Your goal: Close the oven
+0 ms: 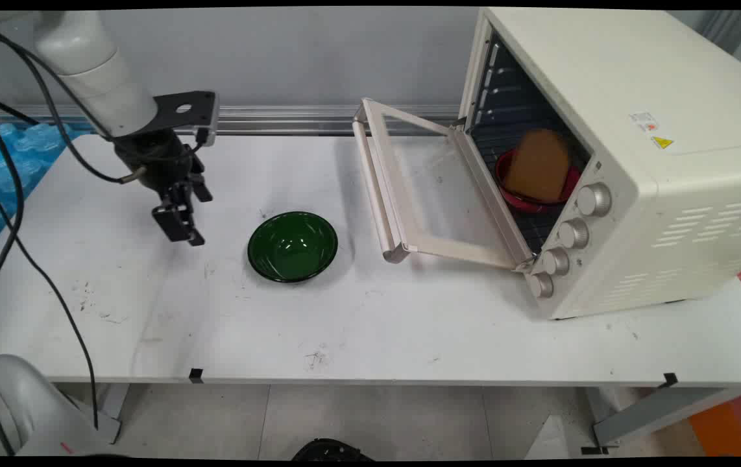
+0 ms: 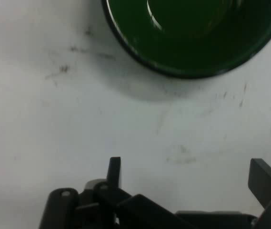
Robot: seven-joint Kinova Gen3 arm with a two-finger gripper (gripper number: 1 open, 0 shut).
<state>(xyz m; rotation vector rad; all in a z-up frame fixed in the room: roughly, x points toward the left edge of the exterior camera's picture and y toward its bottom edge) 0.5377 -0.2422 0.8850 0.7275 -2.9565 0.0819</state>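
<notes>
Item, far left: black gripper [image 1: 182, 232], hanging above the white table [image 1: 409, 324], fingers [image 2: 114, 169] spread wide, nothing between them.

Item, just to its right: green bowl [image 1: 292, 246], empty, upright, apart from the gripper.

Item, right: cream toaster oven [image 1: 669, 194], glass door [image 1: 422, 188] dropped open; inside, a red bowl [image 1: 518, 201] with a brown bread slice [image 1: 538, 165] leaning in it.

Main view alone shows the oven. Hand view alone shows the finger gap, with bare table beneath and the bowl's rim ahead.
</notes>
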